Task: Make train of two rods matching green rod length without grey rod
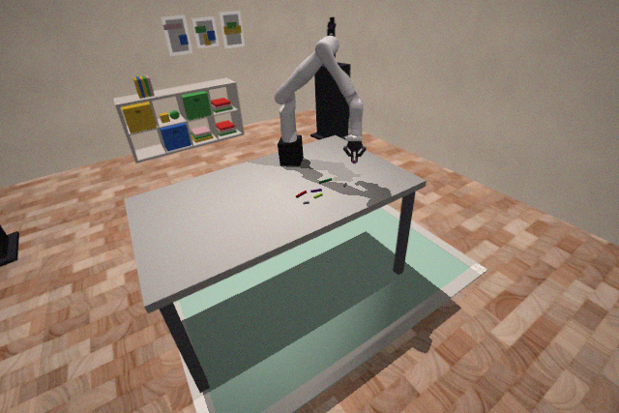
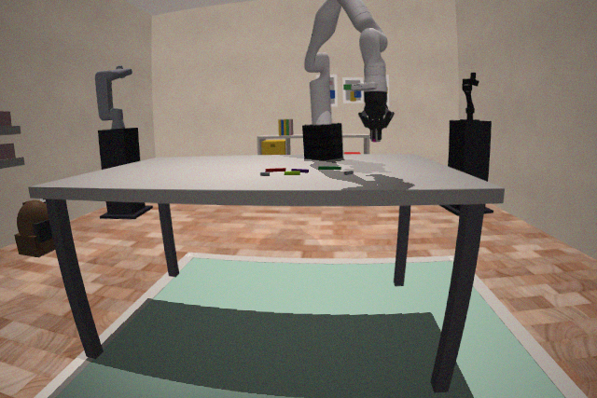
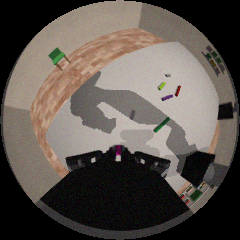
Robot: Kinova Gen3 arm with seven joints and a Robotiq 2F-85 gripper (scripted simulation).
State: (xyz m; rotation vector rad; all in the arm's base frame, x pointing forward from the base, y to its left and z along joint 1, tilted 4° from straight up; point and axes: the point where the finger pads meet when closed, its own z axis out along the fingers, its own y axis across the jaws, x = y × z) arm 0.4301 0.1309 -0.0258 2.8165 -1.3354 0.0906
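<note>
The magenta rod (image 3: 118,151) sits pinched in the closed jaws, well above the surface (image 1: 199,228); the purple rod (image 1: 315,191) lies flat below among red (image 1: 301,193), lime (image 1: 317,195) and green (image 1: 325,180); this looks like the carry step; next, I judge, lowering magenta onto the free table, away from purple.

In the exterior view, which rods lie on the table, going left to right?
Small grey rod → red rod → lime rod → purple rod → green rod → second grey rod.
</note>
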